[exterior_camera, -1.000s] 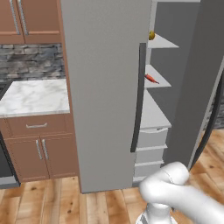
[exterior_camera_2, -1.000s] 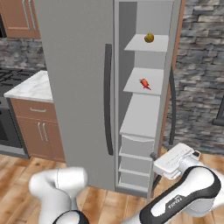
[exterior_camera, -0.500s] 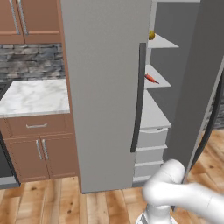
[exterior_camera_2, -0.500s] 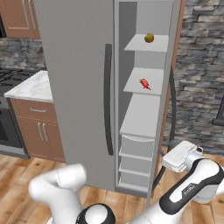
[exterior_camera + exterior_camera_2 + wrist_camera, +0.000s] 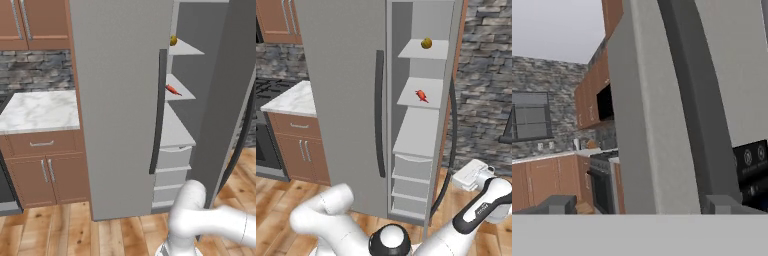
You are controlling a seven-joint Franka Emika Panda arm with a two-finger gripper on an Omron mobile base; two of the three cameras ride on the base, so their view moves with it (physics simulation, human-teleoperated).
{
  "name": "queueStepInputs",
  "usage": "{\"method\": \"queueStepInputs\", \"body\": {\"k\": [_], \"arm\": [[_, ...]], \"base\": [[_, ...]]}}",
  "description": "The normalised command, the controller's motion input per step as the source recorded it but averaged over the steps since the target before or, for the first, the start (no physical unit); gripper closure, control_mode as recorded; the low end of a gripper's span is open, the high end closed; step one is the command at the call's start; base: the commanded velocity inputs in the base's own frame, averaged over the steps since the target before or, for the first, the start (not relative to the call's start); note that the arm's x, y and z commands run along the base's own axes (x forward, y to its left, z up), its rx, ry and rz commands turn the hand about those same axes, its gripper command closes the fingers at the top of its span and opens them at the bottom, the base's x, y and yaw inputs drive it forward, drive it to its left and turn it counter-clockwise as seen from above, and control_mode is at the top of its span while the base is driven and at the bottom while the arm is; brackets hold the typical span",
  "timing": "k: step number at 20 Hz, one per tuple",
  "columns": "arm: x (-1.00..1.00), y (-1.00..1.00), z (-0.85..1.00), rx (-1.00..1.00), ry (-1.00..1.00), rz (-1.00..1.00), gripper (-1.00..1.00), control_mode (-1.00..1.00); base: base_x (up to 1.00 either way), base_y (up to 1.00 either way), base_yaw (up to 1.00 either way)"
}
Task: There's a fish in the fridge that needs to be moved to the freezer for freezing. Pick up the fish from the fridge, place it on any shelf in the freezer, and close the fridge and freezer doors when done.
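Note:
The fish [image 5: 173,90] [image 5: 421,95], small and red-orange, lies on a middle solid grey shelf of the freezer [image 5: 418,132], which stands open. The wide fridge door [image 5: 120,100] [image 5: 341,90] is shut, so the fridge inside is hidden. The freezer door [image 5: 225,90] [image 5: 647,125] is swung out to the right. My gripper [image 5: 460,178] [image 5: 642,207] is low on that door's outer side. It is open and holds nothing. The door's dark bar handle [image 5: 697,110] runs down just inside my right fingertip [image 5: 727,204]. The black dispenser panel [image 5: 752,165] is beyond it.
A small yellow ball [image 5: 173,40] [image 5: 426,43] sits on the shelf above the fish. Grey drawers [image 5: 411,175] fill the freezer's bottom. A marble counter [image 5: 35,110] over wood cabinets and a stove [image 5: 266,145] stand to the left. A stone wall [image 5: 486,75] is on the right.
My hand has drifted a little to the right and slightly up beside the open freezer door, and the forearm has swung with it. The fish and doors have not moved.

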Motion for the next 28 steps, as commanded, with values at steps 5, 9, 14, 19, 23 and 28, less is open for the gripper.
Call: {"method": "queueStepInputs", "body": {"k": [5,9,14,19,23,28], "arm": [[0.59,-0.01,-0.39,0.0,0.03,0.0,-1.0,-1.0],[0.68,-0.03,-0.37,0.0,0.11,0.0,-1.0,-1.0],[0.42,-0.34,-0.24,0.01,0.06,0.0,-1.0,-1.0],[0.34,-0.15,-0.29,0.01,0.06,0.0,-1.0,-1.0],[0.21,0.56,-0.4,0.0,0.04,0.0,-1.0,-1.0],[0.26,1.0,-0.39,-0.06,0.0,-0.02,-1.0,-1.0]], "base": [[0.0,0.0,0.0],[0.0,0.0,0.0],[0.0,0.0,0.0],[0.0,0.0,0.0],[0.0,0.0,0.0],[0.0,0.0,0.0]]}}
